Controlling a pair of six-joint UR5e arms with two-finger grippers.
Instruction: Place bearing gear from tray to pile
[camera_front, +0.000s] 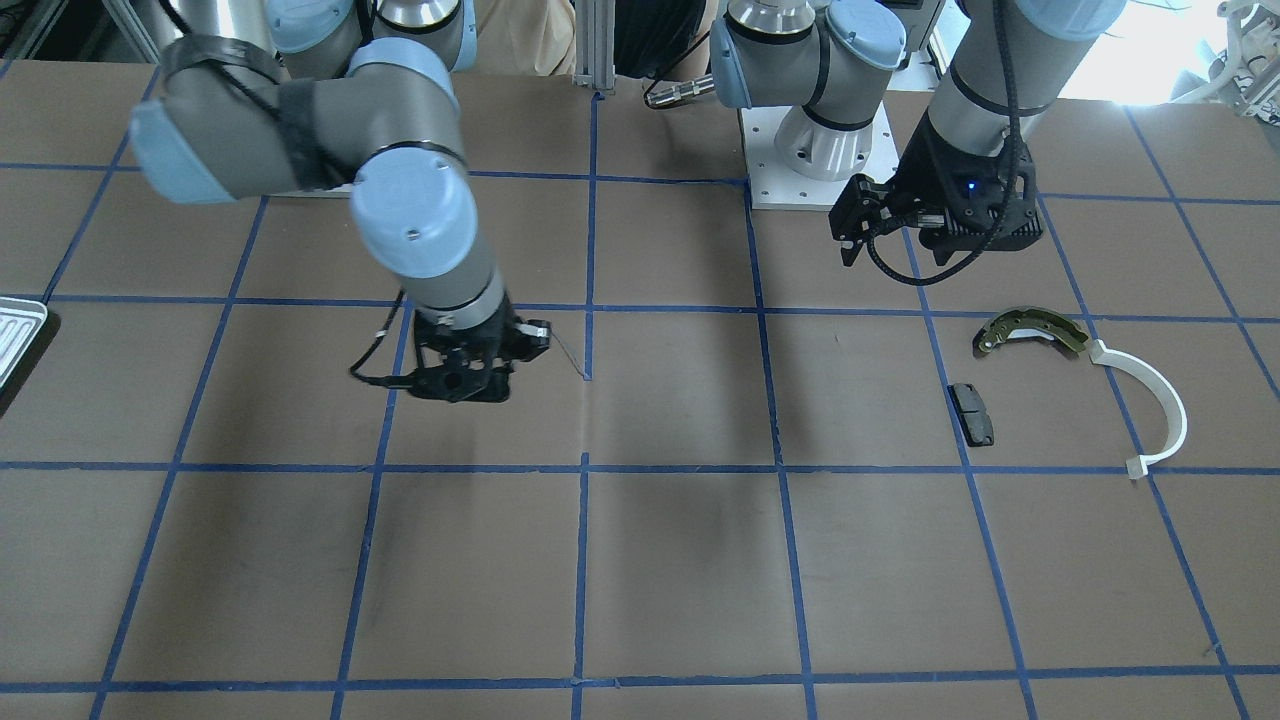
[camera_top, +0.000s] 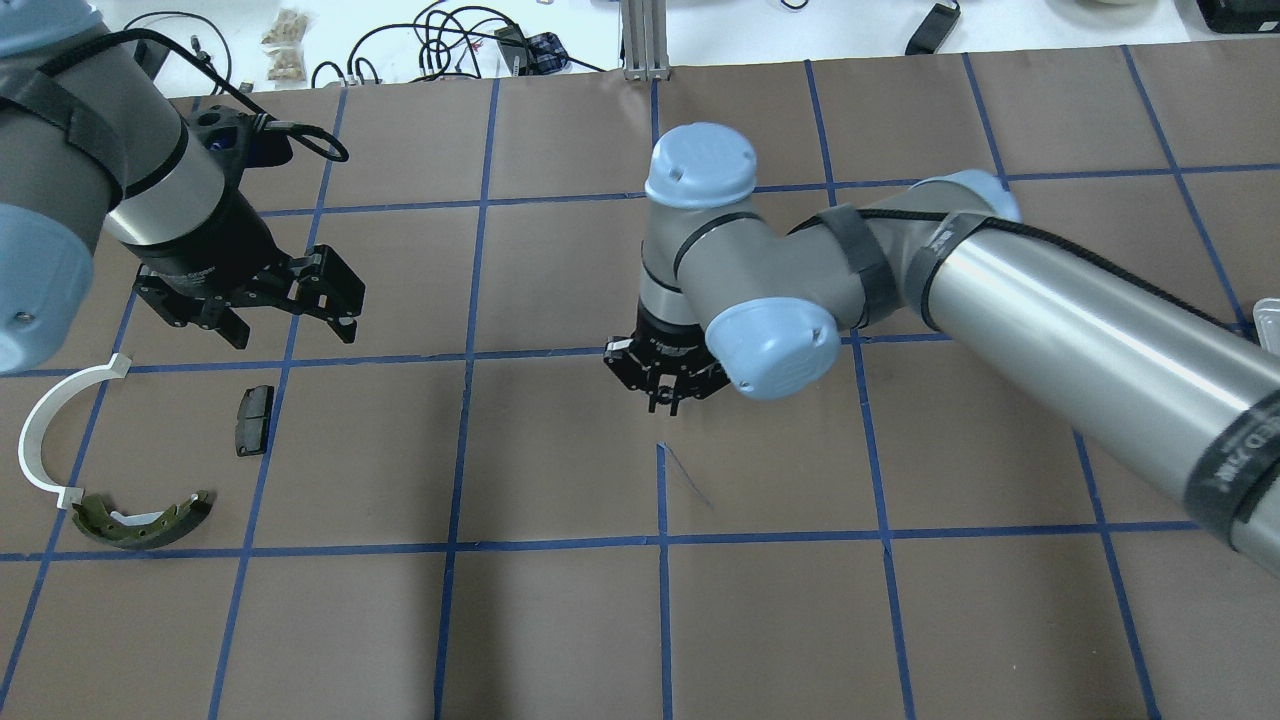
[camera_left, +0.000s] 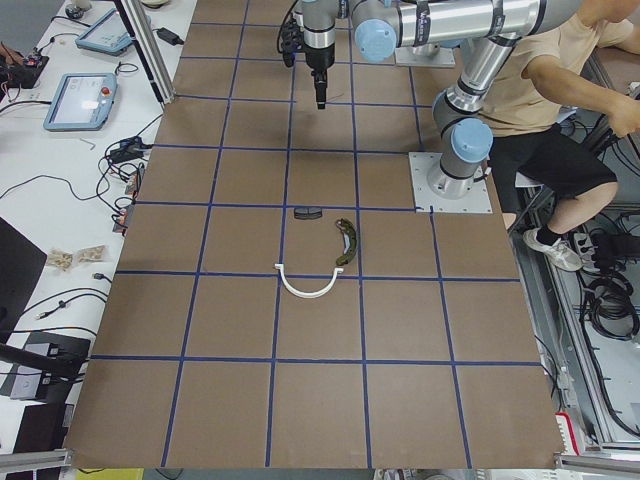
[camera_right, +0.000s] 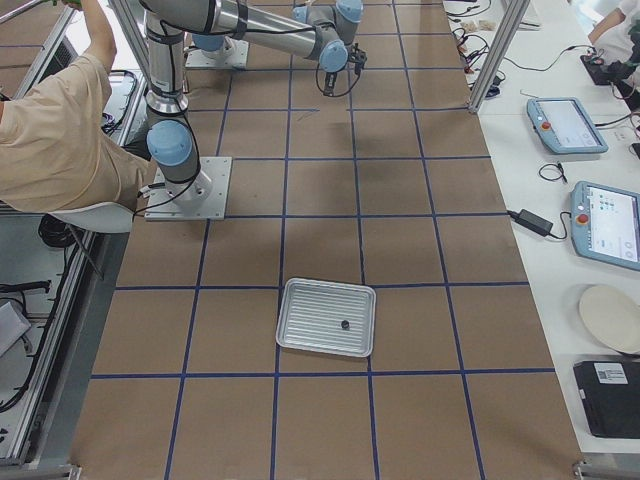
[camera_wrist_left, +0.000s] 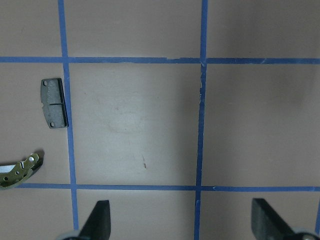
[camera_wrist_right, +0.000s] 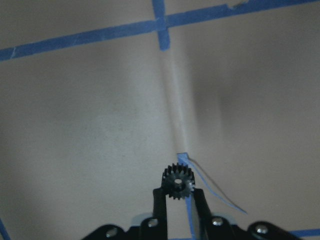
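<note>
My right gripper (camera_wrist_right: 178, 194) is shut on a small black bearing gear (camera_wrist_right: 178, 181), held above the brown table near its middle (camera_top: 668, 398), (camera_front: 462, 384). The white-silver ribbed tray (camera_right: 310, 310) lies far off on my right side; only its corner shows in the front view (camera_front: 18, 335). The pile lies on my left: an olive-gold brake shoe (camera_top: 140, 522), a white plastic arc (camera_top: 45, 430) and a dark grey pad (camera_top: 254, 420). My left gripper (camera_top: 290, 322) is open and empty, hovering beside the pile; the pad (camera_wrist_left: 53, 103) shows below it.
A small dark part (camera_right: 344, 323) lies on the tray. Blue tape lines grid the table. A loose strip of tape (camera_top: 685, 475) curls up near the right gripper. An operator (camera_left: 560, 90) sits behind the robot bases.
</note>
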